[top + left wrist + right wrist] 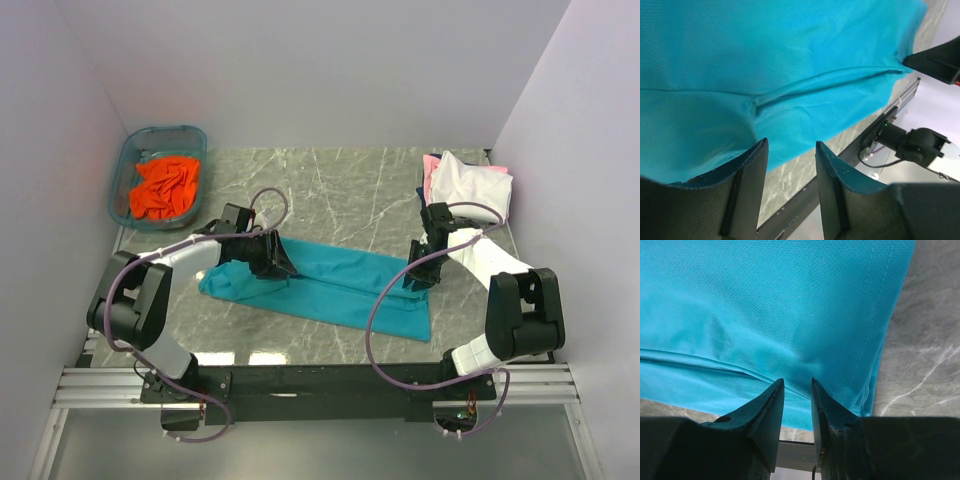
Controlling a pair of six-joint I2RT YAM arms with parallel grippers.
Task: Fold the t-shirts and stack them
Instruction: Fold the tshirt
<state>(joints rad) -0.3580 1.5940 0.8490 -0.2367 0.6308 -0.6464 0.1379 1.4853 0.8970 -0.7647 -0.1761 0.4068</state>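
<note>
Likely trouble: the two ends get pulled unevenly, or one tool catches only the top layer, so the fold skews or falls open. The teal t-shirt (pixel 330 280) lies as a long band on the surface (pixel 340 190), right of the blue plastic tub (pixel 120 185). Its long axis slants away from the tub, with the stitched hem seemingly at the far end. The left tool (pixel 790 145) is fairly wide. The right tool (pixel 796 382) is narrow, and I cannot tell whether it pinches cloth

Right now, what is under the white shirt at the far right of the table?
A pink shirt and a dark blue shirt peek out along the white shirt's left edge. Most of both is covered; anything further beneath is hidden.
</note>
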